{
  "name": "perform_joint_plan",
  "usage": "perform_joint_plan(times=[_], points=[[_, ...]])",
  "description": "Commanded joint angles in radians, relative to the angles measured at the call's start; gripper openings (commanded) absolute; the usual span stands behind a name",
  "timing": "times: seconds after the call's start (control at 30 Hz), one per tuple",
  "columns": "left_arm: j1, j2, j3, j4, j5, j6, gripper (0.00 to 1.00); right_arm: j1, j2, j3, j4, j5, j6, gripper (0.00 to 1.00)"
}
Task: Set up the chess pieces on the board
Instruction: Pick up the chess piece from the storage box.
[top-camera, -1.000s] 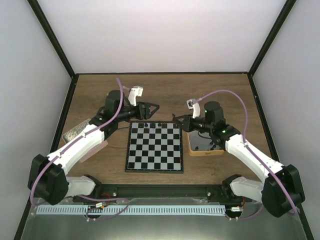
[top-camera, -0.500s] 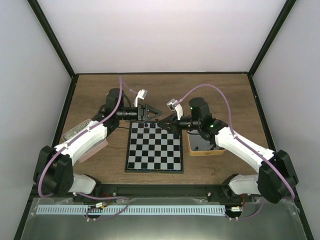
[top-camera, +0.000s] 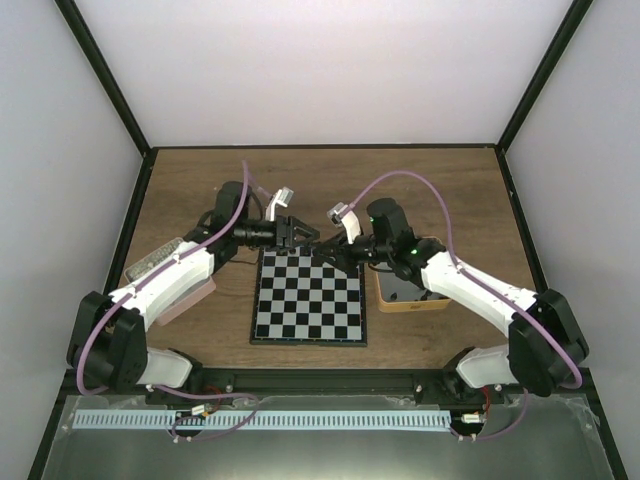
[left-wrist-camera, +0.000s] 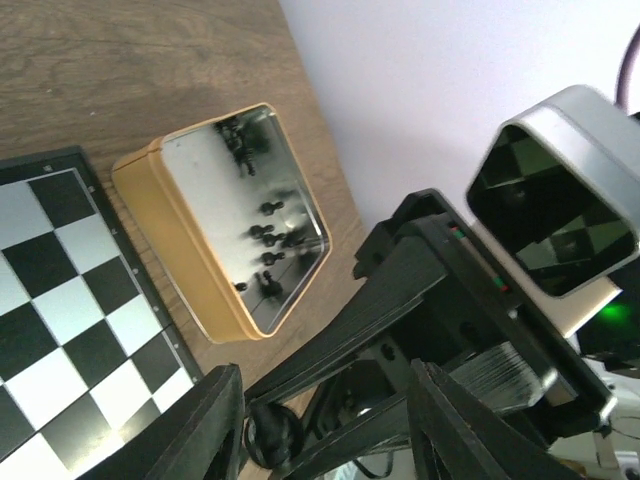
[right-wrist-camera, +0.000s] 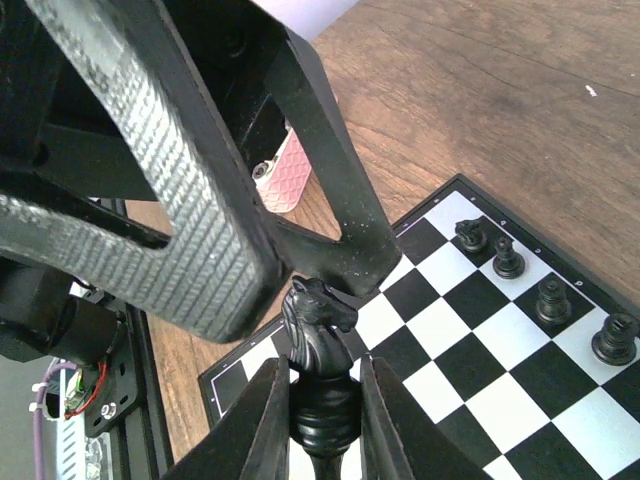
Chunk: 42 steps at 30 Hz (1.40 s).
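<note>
One board (top-camera: 309, 300), one tin (left-wrist-camera: 165, 215), one pink tray (right-wrist-camera: 282, 185), one knight (right-wrist-camera: 318, 322), four chess pieces (right-wrist-camera: 552, 298) on board

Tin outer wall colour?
The tin is tan-orange outside, silvery inside; clearest in the left wrist view.

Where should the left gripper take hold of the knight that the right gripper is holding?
Grip the knight at its head and neck, coming from the head end, opposite the right gripper. That gripper clamps the base, so only the upper part sticks out free.
</note>
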<state>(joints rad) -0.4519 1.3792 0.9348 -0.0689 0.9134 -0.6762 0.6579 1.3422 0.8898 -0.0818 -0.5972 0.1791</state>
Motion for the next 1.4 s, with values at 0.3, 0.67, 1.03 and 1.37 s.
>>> perform_joint_plan(times=[0.3, 0.67, 1.03, 1.37], points=[[0.014, 0.016, -0.005, -0.052, -0.046, 0.027, 0.35, 0.012, 0.011, 0.057, 0.032, 0.045, -0.006, 0.11], [0.013, 0.015, -0.011, -0.049, -0.014, 0.054, 0.04, 0.023, 0.025, 0.062, 0.051, 0.056, 0.013, 0.15], [0.022, -0.064, -0.010, 0.074, 0.010, -0.028, 0.04, 0.023, -0.195, -0.062, 0.181, 0.078, 0.244, 0.82], [0.024, -0.174, -0.108, 0.483, -0.057, -0.484, 0.04, 0.023, -0.303, -0.236, 0.631, 0.161, 0.757, 0.82]])
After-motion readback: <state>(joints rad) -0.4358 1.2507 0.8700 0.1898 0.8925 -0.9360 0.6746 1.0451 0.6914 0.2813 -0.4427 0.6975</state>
